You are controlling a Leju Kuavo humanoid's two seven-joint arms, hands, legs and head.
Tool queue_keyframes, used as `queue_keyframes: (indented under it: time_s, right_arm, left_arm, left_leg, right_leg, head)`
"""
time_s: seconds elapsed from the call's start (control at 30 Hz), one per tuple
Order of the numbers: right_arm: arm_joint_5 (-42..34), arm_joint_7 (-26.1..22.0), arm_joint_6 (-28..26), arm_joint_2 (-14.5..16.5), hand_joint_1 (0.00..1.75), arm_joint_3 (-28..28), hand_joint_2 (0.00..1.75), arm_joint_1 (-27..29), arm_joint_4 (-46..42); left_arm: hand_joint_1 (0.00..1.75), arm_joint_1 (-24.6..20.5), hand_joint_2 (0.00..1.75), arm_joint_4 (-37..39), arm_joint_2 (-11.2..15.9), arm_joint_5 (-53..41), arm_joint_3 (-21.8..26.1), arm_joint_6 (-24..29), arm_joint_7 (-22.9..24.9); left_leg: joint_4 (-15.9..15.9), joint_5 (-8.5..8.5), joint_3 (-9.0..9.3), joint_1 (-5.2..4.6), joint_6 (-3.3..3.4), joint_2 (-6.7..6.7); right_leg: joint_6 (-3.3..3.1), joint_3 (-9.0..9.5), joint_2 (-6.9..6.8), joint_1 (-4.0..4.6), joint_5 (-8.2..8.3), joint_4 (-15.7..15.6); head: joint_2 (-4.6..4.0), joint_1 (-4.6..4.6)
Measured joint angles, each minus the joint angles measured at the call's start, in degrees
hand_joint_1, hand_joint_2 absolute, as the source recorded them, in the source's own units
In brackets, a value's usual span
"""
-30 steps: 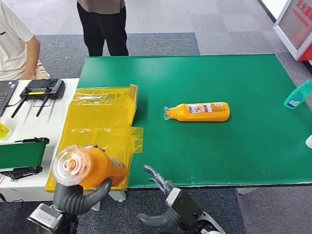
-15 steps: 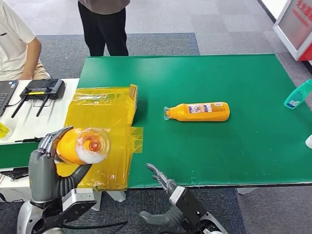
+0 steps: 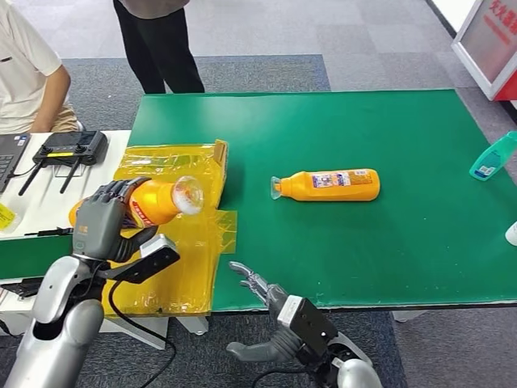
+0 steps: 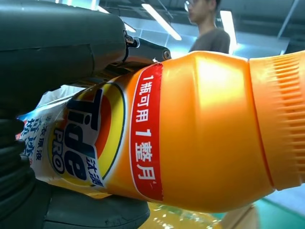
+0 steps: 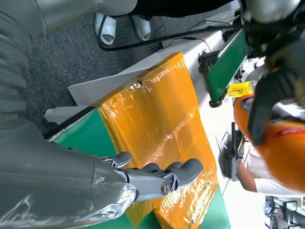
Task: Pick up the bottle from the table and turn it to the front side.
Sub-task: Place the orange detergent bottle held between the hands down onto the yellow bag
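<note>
A: What do I see of my left arm?
B: A silver forearm, a dark grey left hand (image 3: pixel 100 226) with darker fingers (image 3: pixel 115 191), and a black cable looping beneath.
A: And my right?
B: The right hand (image 3: pixel 259 289) is grey, with a black wrist block bearing a white label.

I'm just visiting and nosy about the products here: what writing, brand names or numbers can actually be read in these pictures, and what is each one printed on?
"Tide PRO": label of the orange bottle that the left hand holds.
"1瓶可用1整月": red band on that same bottle.
Smaller Chinese text beside the logo: partly hidden, not readable.
Label on the orange bottle lying on the green table: too small.
Label on the teal bottle: too small.
Red sign: white characters, cut off, unreadable.
</note>
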Motion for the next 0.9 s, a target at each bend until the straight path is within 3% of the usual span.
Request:
queue_keyframes:
  time_s: [0.3,0.47,0.6,0.9]
  right_arm:
    - [-2.1,-0.9,2.0,0.0,0.0,1.4,1.75,-4.0,3.2]
    - [-3.2,-1.6,3.0,0.0,0.0,2.6,1.75,-6.2,5.6]
    - [-3.6,-2.0,3.3,0.0,0.0,3.3,1.75,-7.1,6.9]
    - [-4.2,-2.5,3.4,0.0,0.0,3.6,1.75,-7.5,8.2]
  left_arm:
    - [1.75,-13.8,1.75,17.5,2.6,-3.9,-2.2,-7.6,4.2]
    - [1.75,-21.0,1.75,30.1,1.6,-3.5,-3.2,-9.3,5.3]
    - [1.75,-23.1,1.75,37.1,-0.3,-3.3,-4.5,-9.9,5.0]
    - [1.75,-23.5,1.75,46.6,-4.0,-2.2,-6.4,-9.7,4.5]
  left_leg:
    - [0.0,0.07,-0.03,0.0,0.0,0.0]
    - [0.0,0.12,-0.03,0.0,-0.05,0.01]
    - [0.0,0.12,-0.06,0.0,-0.04,0.0]
    - [0.0,0.11,-0.12,0.0,-0.05,0.0]
  right_leg:
    - [0.0,-0.04,0.0,0.01,0.05,0.0]
    - [0.02,-0.05,0.02,0.0,0.09,0.0]
    - [0.02,-0.06,0.02,0.0,0.09,0.0]
    - [0.02,-0.11,0.02,0.01,0.09,0.0]
  head:
    - [0.0,0.01]
    - [0.0,0.0]
    - [0.0,0.01]
    - [0.0,0.0]
